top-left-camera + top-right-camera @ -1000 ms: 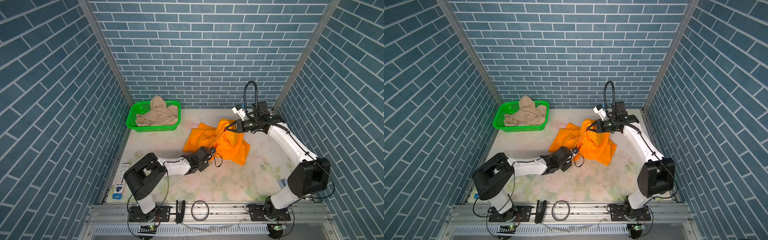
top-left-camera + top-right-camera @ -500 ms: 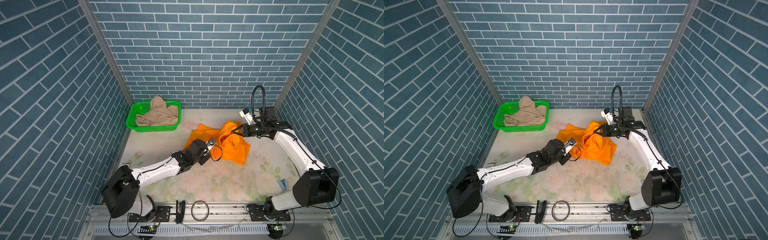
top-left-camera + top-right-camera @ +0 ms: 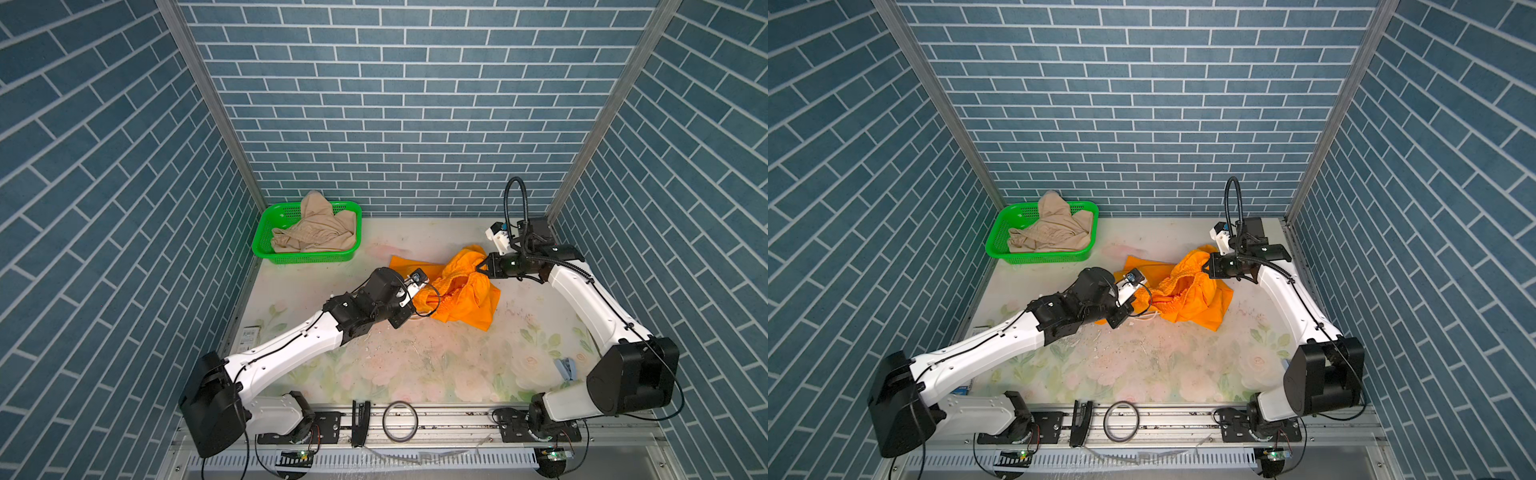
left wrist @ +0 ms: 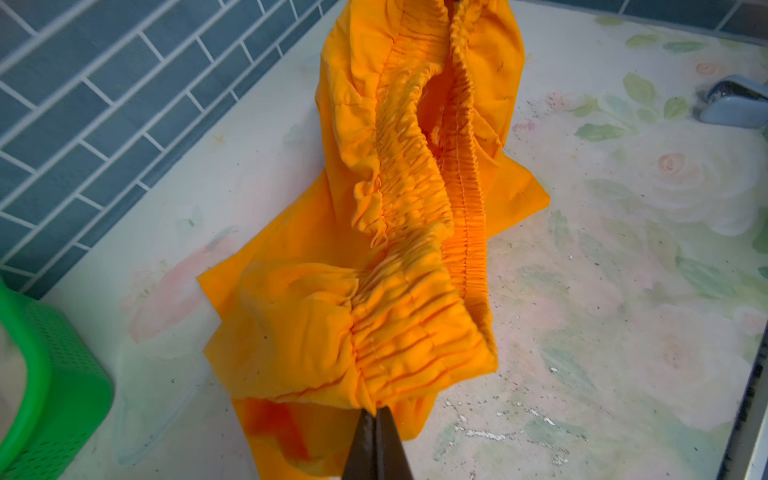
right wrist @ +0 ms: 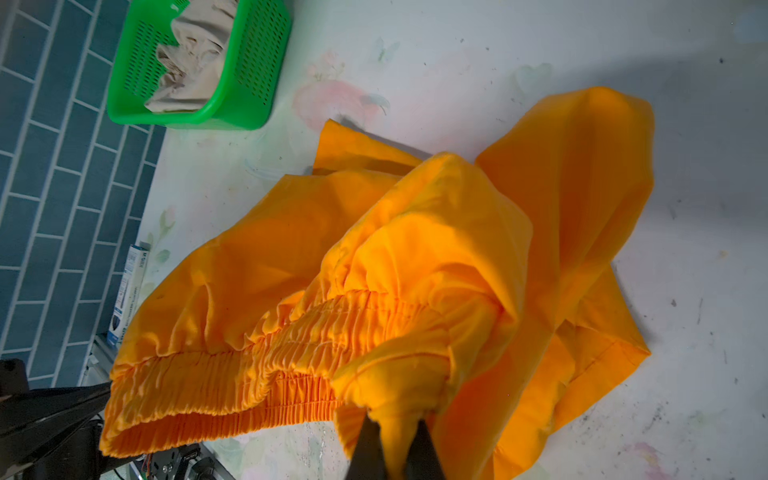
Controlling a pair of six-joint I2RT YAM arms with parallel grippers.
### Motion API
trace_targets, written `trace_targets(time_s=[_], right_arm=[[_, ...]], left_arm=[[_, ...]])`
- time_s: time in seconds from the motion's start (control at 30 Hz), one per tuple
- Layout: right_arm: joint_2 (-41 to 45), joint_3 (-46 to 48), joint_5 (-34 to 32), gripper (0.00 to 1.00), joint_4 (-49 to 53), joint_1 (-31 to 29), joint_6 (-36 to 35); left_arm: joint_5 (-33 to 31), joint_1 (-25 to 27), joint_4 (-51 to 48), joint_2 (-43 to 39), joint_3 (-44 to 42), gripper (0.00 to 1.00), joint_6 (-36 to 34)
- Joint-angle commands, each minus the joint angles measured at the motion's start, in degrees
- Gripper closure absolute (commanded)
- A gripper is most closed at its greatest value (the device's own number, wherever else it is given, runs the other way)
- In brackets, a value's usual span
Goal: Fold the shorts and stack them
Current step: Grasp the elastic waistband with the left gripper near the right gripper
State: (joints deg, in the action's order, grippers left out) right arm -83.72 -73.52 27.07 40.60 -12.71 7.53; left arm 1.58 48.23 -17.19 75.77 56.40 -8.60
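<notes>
My left end effector [image 4: 376,417] is pinched together on one end of the gathered waistband [image 4: 415,174] of the orange shorts [image 5: 436,232], with the cloth bunched right at its tips. My right end effector [image 5: 395,424] is clamped on the same shorts near the waistband's other end, with a wad of orange fabric squeezed between its jaws.

Between my two end effectors the elastic band runs wavy and twisted rather than pulled straight, and it is lifted off the surface [image 3: 415,365]. The legs hang down from the band. One lies flat on the surface below my right end effector, and a corner of the other pokes out behind my left one.

Well apart from my left end effector, toward the back corner on that side, a green basket [image 3: 307,258] stands on the surface against the wall. The beige shorts [image 3: 316,230] lie crumpled inside it, with one part rising above its back rim. A small box [image 3: 249,337] lies at the surface's edge beside my left arm.
</notes>
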Motion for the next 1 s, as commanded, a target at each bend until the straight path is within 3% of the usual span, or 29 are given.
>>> trace_targets(time_s=[0.0,0.13,0.27,0.3,0.43,0.53,0.7,0.97], right_arm=[[-1.99,2.47,-2.21,1.0,-1.23,-1.04,-0.41],[-4.5,3.24,-1.2,1.0,-2.74,-1.7,-0.63],[-6.39,2.71,-0.09,1.0,-3.25,-1.92,-1.42],[-6.78,2.46,0.0,1.0,-3.25,-1.95,-1.67],[-7.51,1.73,0.09,1.0,-3.34,-1.97,-2.08],[-7.77,1.36,0.52,1.0,-3.33,-1.97,-2.43],[-7.68,1.43,1.51,1.0,-3.84,-1.97,-2.61],[-6.38,2.71,2.29,1.0,-4.21,-1.95,-2.96]], left_arm=[[3.45,-0.24,0.43,4.26,-3.11,1.0,2.96],[2.45,-0.15,3.26,8.01,-4.68,1.0,3.45],[1.07,0.22,-0.84,11.39,-2.98,0.98,2.47],[0.33,0.73,-2.53,11.85,-2.27,0.91,2.2],[-2.37,3.63,-8.12,11.49,-0.34,0.47,1.67],[-6.62,7.59,-13.55,12.04,2.1,0.33,0.43],[-10.13,11.43,-17.89,16.67,6.3,0.27,-1.43],[-11.05,11.71,-17.62,23.96,12.86,0.25,-6.74]])
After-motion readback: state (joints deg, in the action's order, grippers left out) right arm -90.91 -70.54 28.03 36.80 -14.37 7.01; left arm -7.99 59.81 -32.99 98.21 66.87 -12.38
